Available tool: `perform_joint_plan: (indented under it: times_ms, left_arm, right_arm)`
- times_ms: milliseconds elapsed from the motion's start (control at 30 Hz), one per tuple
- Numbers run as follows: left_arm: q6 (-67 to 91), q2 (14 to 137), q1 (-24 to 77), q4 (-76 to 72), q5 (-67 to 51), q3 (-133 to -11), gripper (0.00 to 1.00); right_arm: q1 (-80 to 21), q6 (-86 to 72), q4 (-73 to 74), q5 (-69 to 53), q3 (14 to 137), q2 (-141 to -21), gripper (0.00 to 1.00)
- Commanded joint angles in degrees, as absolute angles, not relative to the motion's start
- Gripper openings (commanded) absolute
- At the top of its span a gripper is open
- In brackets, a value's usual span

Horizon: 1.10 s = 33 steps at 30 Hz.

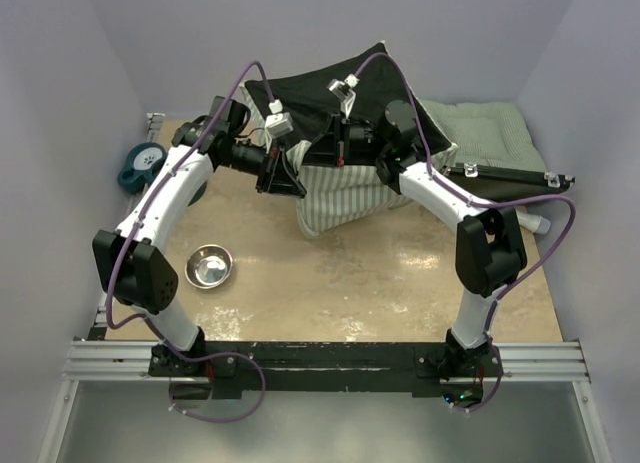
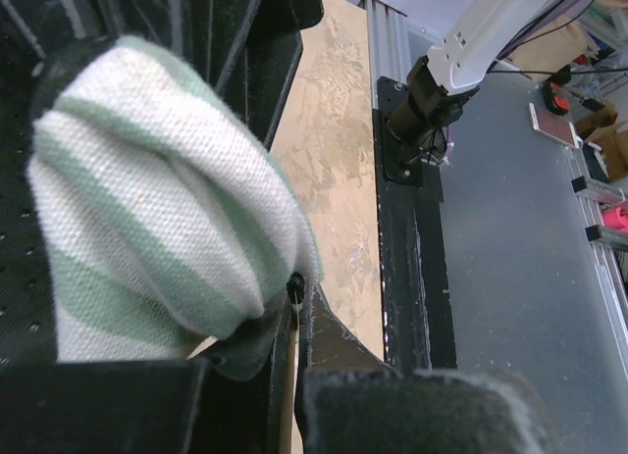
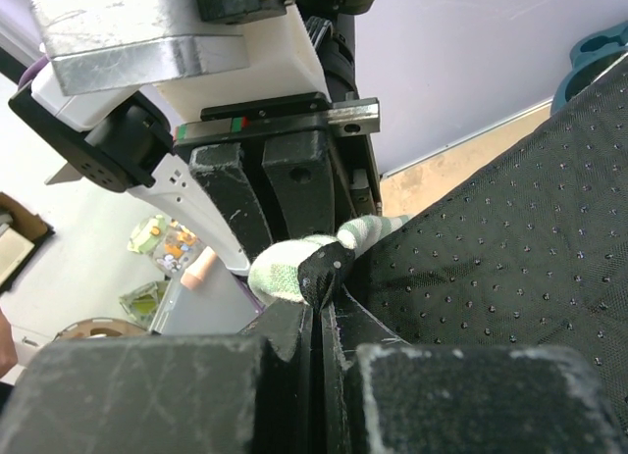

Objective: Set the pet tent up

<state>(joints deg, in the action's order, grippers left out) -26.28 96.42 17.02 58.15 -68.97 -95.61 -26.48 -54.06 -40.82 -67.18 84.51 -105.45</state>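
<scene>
The pet tent sits at the back middle of the table, collapsed, its black dotted panel on top and green-and-white striped cloth hanging below. My left gripper is at the tent's left corner. In the left wrist view it is shut on a bit of the tent's cloth beside a bunch of striped cloth. My right gripper meets it from the right. In the right wrist view it is shut on a fold of the black dotted fabric, with striped cloth bulging next to it.
A green quilted cushion lies at the back right, with a long black strip across its near edge. A steel bowl stands on the table left of centre. A teal object sits by the left wall. Walls close in on three sides.
</scene>
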Motion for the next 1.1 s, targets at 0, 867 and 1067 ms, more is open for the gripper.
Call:
perform_joint_plan:
  times_ms: [0, 867, 1067]
  left_arm:
    - [-24.3, 100.4, 19.2, 65.7, -59.2, -93.7, 0.0]
    - [-21.9, 102.1, 19.2, 63.7, -56.1, -93.9, 0.0]
    - [-21.4, 102.2, 19.3, 63.0, -55.3, -94.0, 0.0]
  right_arm:
    - [-26.1, -56.1, -48.8, -59.9, 86.2, -100.4, 0.0]
    - [-26.1, -60.5, -52.5, -61.6, 84.7, -99.8, 0.0]
    - [-26.1, -60.6, -52.6, -61.6, 84.5, -99.5, 0.0]
